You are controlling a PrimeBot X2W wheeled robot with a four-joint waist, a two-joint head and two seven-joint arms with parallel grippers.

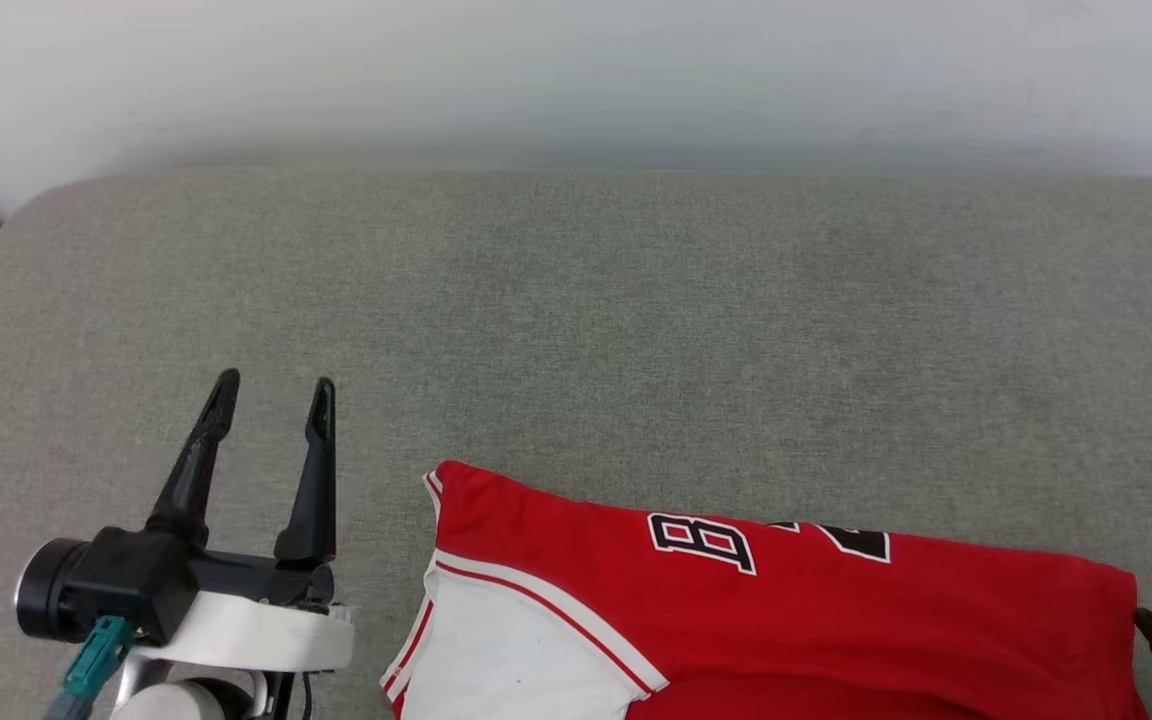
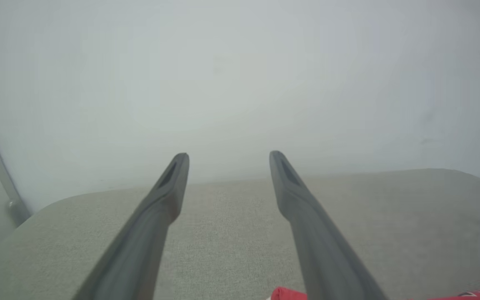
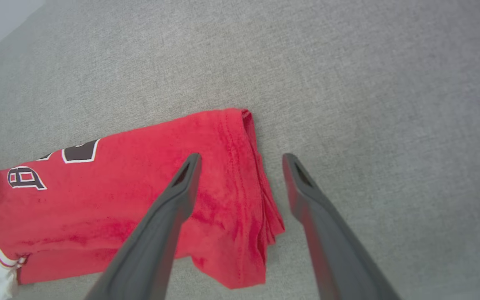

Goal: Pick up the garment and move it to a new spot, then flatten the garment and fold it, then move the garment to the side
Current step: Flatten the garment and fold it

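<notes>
We see the garment [image 1: 786,620] lying folded on the grey cushion [image 1: 576,300]. It forms a long red band with its white sleeve [image 1: 496,660], trimmed in red stripes, at the end toward our left and its layered hem [image 3: 261,200] at the end toward our right. The black print [image 1: 701,540], outlined in white, runs along the garment's far edge, and part of it is cut off by the fold. The left gripper [image 1: 275,382] hangs over bare cushion off the garment's sleeve end, clearly apart from the cloth. Its two dark fingers are spread wide with nothing between them. In the left wrist view a small scrap of the red cloth shows just beside one finger at the bottom edge, and the pale wall [image 2: 240,75] rises beyond the garment's far side. The right gripper [image 3: 241,157] is at the garment's hem end, its fingers equally wide and holding nothing. One finger lies over the red cloth just inside the hem and the other over bare cushion just past it, so the pair straddles the hem edge. Neither fingertip touches the cloth; the gripper merely hovers above it. In the head view one dark finger of that gripper shows just beside the garment's hem corner.
</notes>
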